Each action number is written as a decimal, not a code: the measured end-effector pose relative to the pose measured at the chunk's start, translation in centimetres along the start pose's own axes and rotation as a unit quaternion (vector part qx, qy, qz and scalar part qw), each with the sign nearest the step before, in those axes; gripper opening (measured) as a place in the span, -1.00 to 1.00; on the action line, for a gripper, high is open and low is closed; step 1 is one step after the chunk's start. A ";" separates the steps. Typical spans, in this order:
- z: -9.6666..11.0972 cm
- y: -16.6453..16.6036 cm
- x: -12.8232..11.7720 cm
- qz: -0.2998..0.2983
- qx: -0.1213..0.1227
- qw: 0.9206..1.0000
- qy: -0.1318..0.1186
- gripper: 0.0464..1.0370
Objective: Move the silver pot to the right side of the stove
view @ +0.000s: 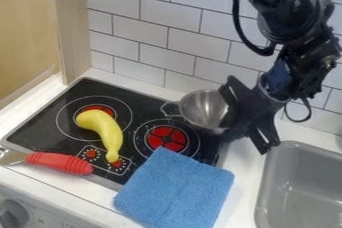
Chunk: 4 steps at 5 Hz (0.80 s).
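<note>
The silver pot is at the back right part of the black stove top, behind the red right burner. Its open bowl faces up, and its loop handle points left. My gripper hangs at the pot's right side, over the stove's right edge, and covers the right part of the bowl. Whether the pot rests on the surface or is slightly raised, I cannot tell.
A yellow banana-like toy lies across the left burner. At the front left is a red-handled utensil. A blue cloth overlaps the stove's front right corner; a grey sink stands right, a tiled wall behind.
</note>
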State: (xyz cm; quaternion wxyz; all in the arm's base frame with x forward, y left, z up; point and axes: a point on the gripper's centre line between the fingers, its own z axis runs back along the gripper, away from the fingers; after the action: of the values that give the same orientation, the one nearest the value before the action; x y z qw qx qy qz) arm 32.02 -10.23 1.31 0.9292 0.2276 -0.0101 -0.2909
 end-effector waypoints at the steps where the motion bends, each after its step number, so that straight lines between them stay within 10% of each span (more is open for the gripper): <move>1: -0.1 0.0 0.0 0.005 -0.003 1.000 0.002 -0.98; 2: -0.1 0.0 -0.2 0.012 -0.002 1.000 0.006 -0.93; 4: -0.6 -0.1 -0.9 0.023 0.004 0.999 0.034 -0.06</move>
State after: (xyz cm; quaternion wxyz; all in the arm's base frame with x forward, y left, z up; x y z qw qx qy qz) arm 31.29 -9.58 0.81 0.9345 0.2410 0.0154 -0.2617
